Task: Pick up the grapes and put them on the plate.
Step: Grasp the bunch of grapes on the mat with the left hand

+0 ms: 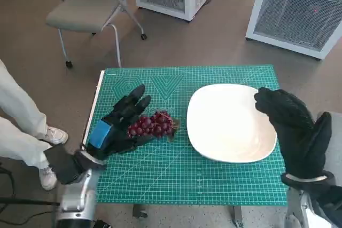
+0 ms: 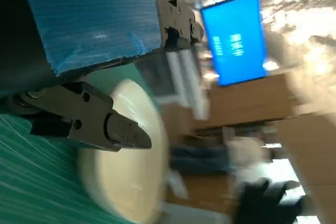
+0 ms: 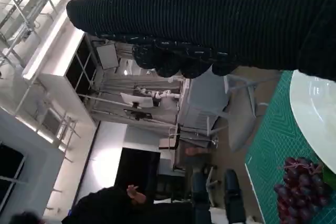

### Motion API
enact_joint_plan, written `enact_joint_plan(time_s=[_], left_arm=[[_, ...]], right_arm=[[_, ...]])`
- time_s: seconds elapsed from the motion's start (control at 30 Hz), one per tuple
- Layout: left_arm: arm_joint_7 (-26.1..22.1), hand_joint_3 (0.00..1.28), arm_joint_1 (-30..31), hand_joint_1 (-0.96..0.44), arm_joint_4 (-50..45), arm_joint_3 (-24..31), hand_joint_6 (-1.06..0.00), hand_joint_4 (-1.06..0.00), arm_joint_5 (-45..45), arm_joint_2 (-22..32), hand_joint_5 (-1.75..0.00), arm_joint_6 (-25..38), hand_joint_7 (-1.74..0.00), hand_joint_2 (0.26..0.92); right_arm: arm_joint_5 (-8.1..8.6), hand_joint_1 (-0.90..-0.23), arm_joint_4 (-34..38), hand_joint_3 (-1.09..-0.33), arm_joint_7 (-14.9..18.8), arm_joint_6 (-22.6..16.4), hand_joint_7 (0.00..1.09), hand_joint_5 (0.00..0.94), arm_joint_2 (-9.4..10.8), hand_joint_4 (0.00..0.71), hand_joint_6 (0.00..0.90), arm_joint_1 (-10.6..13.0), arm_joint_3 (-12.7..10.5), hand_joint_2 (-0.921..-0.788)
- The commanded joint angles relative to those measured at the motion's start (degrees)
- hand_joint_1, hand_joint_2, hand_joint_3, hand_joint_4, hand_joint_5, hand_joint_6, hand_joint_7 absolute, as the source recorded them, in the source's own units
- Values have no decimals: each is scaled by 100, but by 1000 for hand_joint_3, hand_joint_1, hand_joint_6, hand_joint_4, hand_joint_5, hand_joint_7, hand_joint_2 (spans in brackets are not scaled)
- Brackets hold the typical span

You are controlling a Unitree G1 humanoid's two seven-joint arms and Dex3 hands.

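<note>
Grapes point(image 1: 154, 124) lie on the green mat, just left of the white plate point(image 1: 230, 148). Left hand point(image 1: 118, 125) rests beside them, fingers spread, holding nothing. A shallow grasp could shed berries or push the bunch aside.

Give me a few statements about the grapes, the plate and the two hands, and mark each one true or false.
1. The grapes lie on the plate. False: they lie on the green mat, left of it.
2. The plate holds nothing. True.
3. The left hand is at the grapes. True.
4. The right hand holds the grapes. False: it is over the plate's right edge, away from them.
5. The grapes are green. False: dark red.
</note>
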Motion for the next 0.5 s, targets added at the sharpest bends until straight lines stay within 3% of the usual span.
enact_joint_plan(time_s=[0.03,0.23,0.5], left_arm=[[367,0,127,-188,-1214,-513,-226,-133,1885,971,-27,950,-2,843],[428,2,70,-71,-2443,-1165,-215,-106,3924,1102,-12,2902,-4,795],[352,0,32,-55,-2703,-1382,-240,-106,4255,886,-8,3456,-12,782]], right_arm=[[5,-404,4,-636,-20,86,986,708,-13,393,153,127,-11,-921],[9,-404,-26,-636,-34,112,985,709,-12,392,154,142,-20,-921],[5,-403,-16,-637,-34,93,985,710,8,391,156,164,-17,-921]])
